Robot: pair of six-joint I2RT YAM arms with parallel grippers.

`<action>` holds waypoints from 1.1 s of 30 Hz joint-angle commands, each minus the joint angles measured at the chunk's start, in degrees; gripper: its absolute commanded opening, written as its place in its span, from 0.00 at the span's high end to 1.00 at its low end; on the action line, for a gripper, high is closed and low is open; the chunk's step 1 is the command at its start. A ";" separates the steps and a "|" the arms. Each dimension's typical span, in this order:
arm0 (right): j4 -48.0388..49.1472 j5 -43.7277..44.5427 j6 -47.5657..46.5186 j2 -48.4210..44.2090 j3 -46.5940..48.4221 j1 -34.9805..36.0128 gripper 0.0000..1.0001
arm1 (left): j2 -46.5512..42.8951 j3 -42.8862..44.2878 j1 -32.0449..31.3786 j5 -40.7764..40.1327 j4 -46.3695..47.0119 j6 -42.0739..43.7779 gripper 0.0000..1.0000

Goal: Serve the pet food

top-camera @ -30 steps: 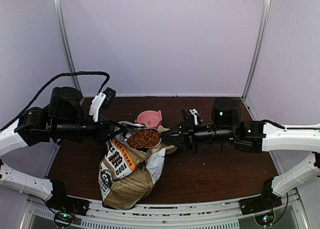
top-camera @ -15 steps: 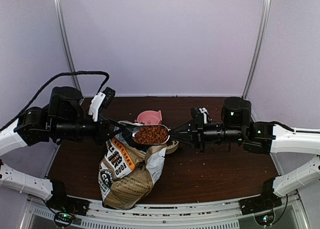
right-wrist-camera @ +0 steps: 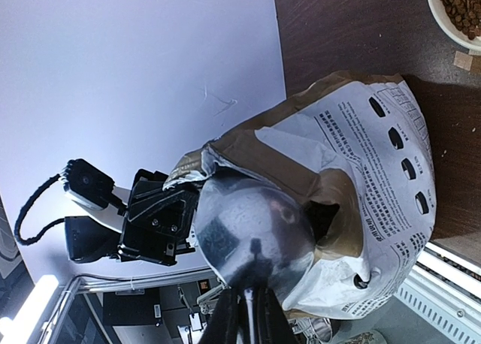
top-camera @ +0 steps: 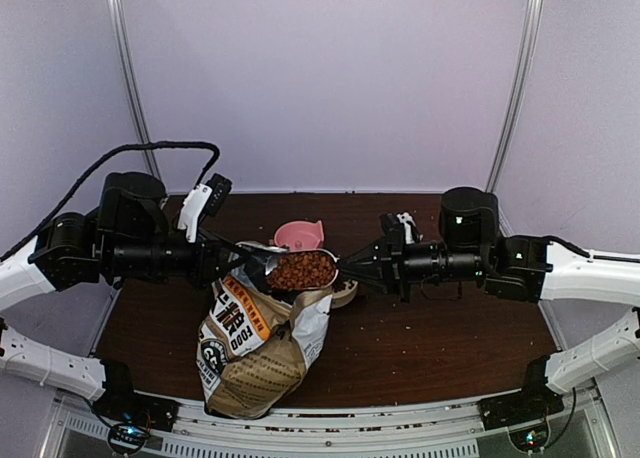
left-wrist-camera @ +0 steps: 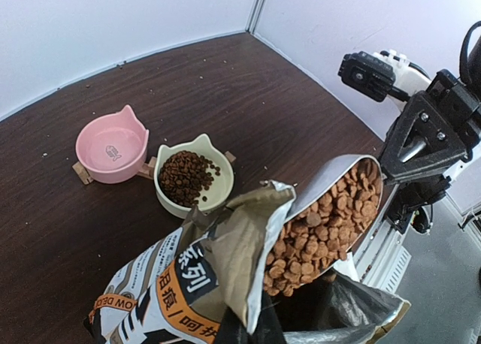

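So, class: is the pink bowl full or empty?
Empty: the pink bowl shows its bare inside, while the cream bowl beside it holds kibble.

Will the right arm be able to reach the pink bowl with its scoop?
Probably yes. The right hand holds the scoop of pet food over the bag, and the pink bowl sits just beyond on the table, with nothing between them.
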 commanded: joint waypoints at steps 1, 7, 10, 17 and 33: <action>-3.56 4.00 -1.99 2.83 4.48 0.42 1.00 | -1.02 3.83 1.02 -2.52 10.72 0.22 1.00; -3.87 6.00 -0.73 7.57 8.06 1.49 1.00 | -1.02 3.45 1.09 -2.18 11.22 -0.16 1.00; -4.29 7.43 -0.31 9.34 9.96 2.38 1.00 | -0.82 3.16 1.09 -2.07 11.80 -0.17 1.00; -5.24 9.49 -0.27 13.58 12.87 4.39 1.00 | -0.45 3.02 1.18 -1.86 12.03 -0.04 1.00; -27.34 20.42 -15.66 17.26 29.84 7.69 1.00 | -3.68 4.63 1.17 -1.95 6.71 10.82 0.69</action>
